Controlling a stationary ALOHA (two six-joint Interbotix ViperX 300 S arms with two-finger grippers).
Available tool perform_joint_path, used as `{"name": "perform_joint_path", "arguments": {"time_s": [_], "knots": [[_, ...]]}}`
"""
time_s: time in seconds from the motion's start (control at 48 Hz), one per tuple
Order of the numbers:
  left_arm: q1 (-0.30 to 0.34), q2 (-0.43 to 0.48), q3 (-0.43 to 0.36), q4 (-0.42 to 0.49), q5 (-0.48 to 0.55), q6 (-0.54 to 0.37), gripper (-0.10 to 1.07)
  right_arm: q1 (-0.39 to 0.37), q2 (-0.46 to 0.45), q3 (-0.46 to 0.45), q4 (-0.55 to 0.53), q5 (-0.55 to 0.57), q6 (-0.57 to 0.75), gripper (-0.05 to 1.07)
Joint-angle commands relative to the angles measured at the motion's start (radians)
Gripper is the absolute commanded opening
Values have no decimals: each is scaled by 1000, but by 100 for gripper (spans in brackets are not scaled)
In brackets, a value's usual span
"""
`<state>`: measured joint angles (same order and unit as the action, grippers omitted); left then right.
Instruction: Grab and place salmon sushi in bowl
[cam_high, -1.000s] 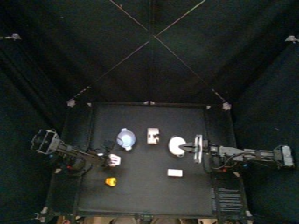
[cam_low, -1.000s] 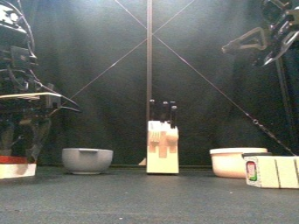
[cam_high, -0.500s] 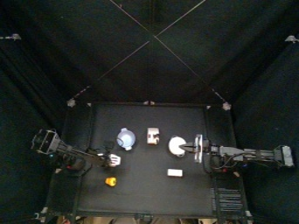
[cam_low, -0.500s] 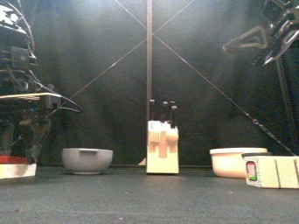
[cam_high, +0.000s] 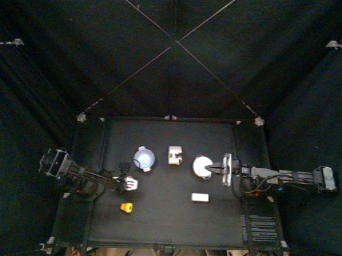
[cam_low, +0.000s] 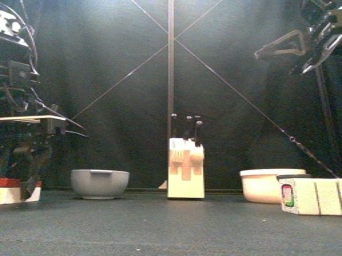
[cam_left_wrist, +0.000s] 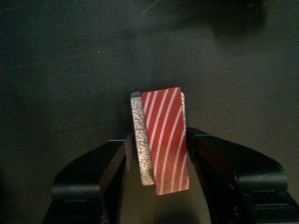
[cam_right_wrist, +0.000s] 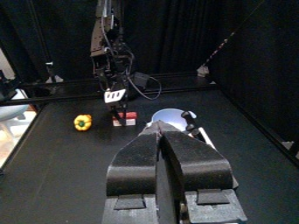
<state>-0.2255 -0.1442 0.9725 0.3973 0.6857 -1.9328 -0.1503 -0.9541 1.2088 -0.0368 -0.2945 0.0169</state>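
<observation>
My left gripper is open around the salmon sushi, a red piece with white stripes and a rice side. In the top view the left gripper is at the table's left, in front of the pale blue bowl. In the front view the sushi lies on the table at the far left, left of the bowl. My right gripper is shut and empty, resting at the table's right. The right wrist view shows the bowl past its jaws.
A round white bowl stands below the right gripper's tips. A white block stands mid-table, beside the bowl. A small white box and a yellow item lie nearer the front edge.
My left gripper has shifted slightly around the sushi, seemingly down a little. The right arm has not moved.
</observation>
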Motion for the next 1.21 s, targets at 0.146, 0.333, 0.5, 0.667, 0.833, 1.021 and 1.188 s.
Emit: {"name": "perform_joint_path", "arguments": {"time_s": [0.146,0.333,0.5,0.667,0.833,1.021,1.188], "knots": [[0,-3,-5,0,-2,-2,78,-2,3,-17,-2,-5,0,2],[-2,-8,-5,3,8,-2,65,-2,5,-18,5,-3,2,2],[0,-41,-6,35,15,0,59,-2,3,-18,3,-5,2,2],[-2,-104,-34,149,28,5,59,-2,3,-17,5,-5,2,2],[0,-144,-78,342,28,6,59,-2,3,-17,12,-5,2,2],[5,-179,-101,403,21,12,59,-2,3,-18,17,-5,2,2],[66,-215,-112,422,2,60,58,-3,5,-21,15,-5,0,2]]}}
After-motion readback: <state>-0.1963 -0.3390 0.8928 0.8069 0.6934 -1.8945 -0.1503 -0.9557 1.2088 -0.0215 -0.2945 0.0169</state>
